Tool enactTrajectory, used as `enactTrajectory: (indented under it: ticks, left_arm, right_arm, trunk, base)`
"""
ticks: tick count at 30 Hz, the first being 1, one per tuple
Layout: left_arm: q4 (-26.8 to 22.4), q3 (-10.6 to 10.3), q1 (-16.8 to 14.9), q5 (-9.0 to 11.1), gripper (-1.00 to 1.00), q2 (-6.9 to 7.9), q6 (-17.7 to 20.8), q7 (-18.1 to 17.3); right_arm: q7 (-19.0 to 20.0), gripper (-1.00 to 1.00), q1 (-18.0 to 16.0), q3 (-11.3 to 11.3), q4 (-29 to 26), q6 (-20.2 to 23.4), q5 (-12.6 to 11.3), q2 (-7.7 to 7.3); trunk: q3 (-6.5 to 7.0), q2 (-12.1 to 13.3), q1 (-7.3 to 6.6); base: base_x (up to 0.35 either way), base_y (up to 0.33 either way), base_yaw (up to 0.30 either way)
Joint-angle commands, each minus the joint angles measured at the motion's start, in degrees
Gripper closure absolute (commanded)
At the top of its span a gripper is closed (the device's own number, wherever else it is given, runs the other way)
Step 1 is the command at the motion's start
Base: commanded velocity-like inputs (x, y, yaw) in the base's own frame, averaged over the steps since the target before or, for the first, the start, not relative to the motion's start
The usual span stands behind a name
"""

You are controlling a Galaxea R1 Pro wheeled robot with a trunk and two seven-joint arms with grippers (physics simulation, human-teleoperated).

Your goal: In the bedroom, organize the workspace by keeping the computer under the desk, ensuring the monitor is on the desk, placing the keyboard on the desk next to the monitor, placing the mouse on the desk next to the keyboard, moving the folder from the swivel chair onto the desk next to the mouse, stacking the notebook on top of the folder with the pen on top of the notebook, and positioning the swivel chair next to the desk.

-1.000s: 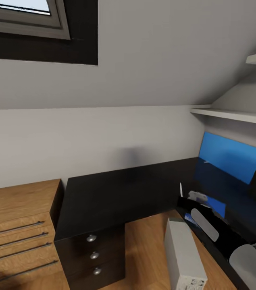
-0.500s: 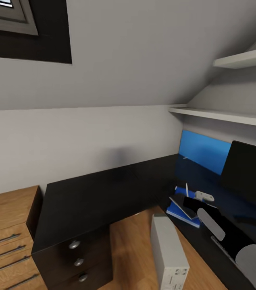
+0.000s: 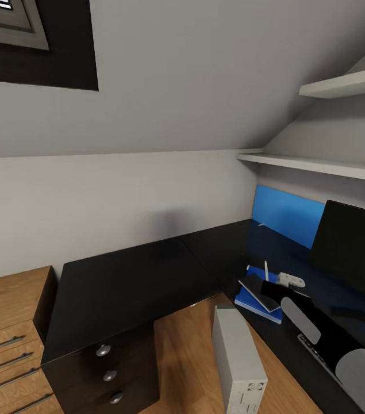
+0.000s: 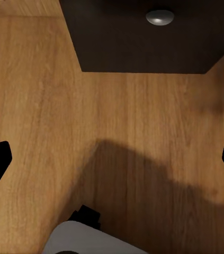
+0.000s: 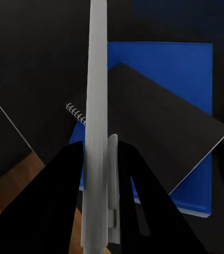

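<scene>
The blue folder (image 3: 250, 303) lies on the black desk (image 3: 130, 282) near its inner corner, with the dark notebook (image 3: 255, 289) at an angle on top. My right gripper (image 3: 269, 286) is shut on the silvery pen (image 3: 266, 270), which stands upright over the notebook. In the right wrist view the pen (image 5: 97, 132) runs between the black fingers (image 5: 64, 201), above the notebook (image 5: 159, 127) and folder (image 5: 170, 58). The monitor (image 3: 354, 253) stands on the desk at the right. The grey computer (image 3: 237, 362) stands on the floor by the desk. My left gripper (image 4: 112, 159) is open over the wood floor.
A long blue panel (image 3: 288, 215) leans against the wall behind the desk. White shelves (image 3: 320, 167) hang above the monitor. The desk drawers with round knobs (image 3: 108, 375) face me, and one knob (image 4: 159, 16) shows near the left gripper. A wooden drawer unit (image 3: 4, 322) stands at the left.
The head view has swung to the right, so the desk and drawers sit further left and more of the monitor has come into view. The pen stays held over the notebook.
</scene>
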Motion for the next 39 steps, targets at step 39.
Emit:
enactTrajectory:
  ticks: [39]
  left_arm:
    - [0.1, -1.7, 0.0, -0.4, -1.00, -0.50, -0.1, 0.2]
  right_arm:
    - [-0.2, 1.00, -2.0, 0.6, 18.2, -1.5, 7.8, 5.15]
  trunk:
    - [-0.08, -0.1, 0.01]
  base:
    - [0.075, 0.000, 0.000]
